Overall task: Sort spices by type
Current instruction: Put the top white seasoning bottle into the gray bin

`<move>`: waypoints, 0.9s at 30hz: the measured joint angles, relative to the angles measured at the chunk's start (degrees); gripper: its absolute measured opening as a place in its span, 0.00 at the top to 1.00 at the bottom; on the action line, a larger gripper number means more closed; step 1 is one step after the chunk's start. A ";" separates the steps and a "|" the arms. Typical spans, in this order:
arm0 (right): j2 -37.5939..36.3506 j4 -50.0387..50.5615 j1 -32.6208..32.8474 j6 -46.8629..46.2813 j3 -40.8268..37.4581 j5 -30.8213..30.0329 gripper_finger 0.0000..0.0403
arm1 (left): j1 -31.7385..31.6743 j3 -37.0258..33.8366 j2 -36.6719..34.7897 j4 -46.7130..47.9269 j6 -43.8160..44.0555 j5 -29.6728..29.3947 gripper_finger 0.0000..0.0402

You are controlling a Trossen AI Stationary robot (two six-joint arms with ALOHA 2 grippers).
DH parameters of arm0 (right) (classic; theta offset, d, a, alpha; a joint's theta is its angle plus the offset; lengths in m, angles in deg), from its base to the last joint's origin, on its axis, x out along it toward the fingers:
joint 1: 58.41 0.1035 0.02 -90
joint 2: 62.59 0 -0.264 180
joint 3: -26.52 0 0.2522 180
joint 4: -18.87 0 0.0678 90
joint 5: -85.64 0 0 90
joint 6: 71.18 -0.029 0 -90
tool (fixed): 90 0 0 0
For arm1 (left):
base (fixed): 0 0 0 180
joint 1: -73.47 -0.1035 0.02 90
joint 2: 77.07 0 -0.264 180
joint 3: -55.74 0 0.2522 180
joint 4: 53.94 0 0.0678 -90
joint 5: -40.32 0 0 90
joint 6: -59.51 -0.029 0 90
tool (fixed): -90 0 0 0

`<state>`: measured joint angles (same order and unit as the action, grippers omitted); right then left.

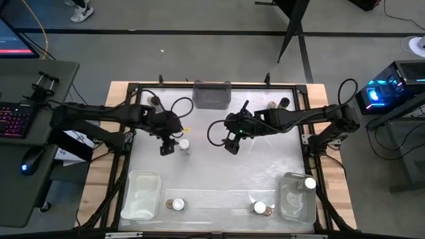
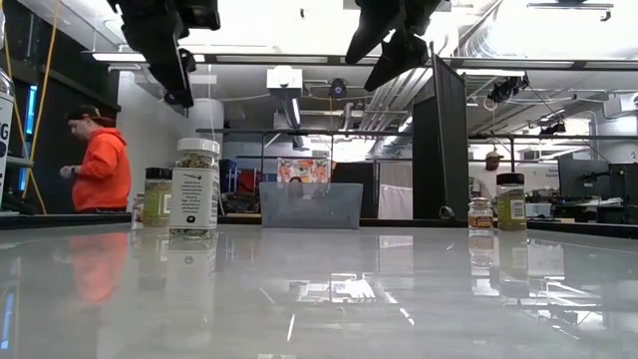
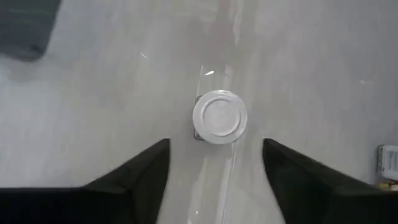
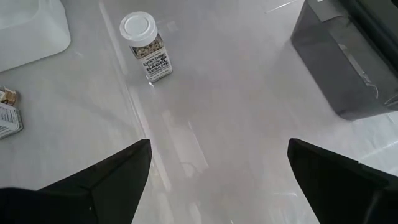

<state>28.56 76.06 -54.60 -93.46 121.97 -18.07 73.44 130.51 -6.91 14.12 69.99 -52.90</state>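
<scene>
- Two arms were over the table (image 1: 219, 169) when I checked: my left gripper (image 1: 166, 147) hung above the centre-left, and my right gripper (image 1: 230, 144) hung near the middle.
- The left gripper's fingers (image 3: 146, 171) were about half open and held nothing; the white-lidded jar (image 3: 219, 116) stood upright on the table just ahead of the gap between them.
- From above, that same jar (image 1: 184, 143) sat just beside the left gripper.
- The right gripper's fingers (image 4: 118, 174) were wide apart and also empty, with that jar well ahead of them and the grey bin (image 4: 348, 59) off to one side.
- Other jars stood well apart: two at the far right edge (image 1: 277, 104), one at the far left (image 1: 156, 101), one near the clear bin (image 1: 141, 194), one at the near edge (image 1: 259, 208), and one inside the right-hand bin (image 1: 309, 182).
</scene>
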 joint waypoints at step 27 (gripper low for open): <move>0.02 0.01 -0.07 -0.36 0.00 -0.06 0.07 | 5.02 -12.75 0.65 -19.19 4.64 -7.27 1.00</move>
<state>28.59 76.07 -54.66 -93.82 121.97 -18.13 78.46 117.76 -6.26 -5.07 74.62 -60.17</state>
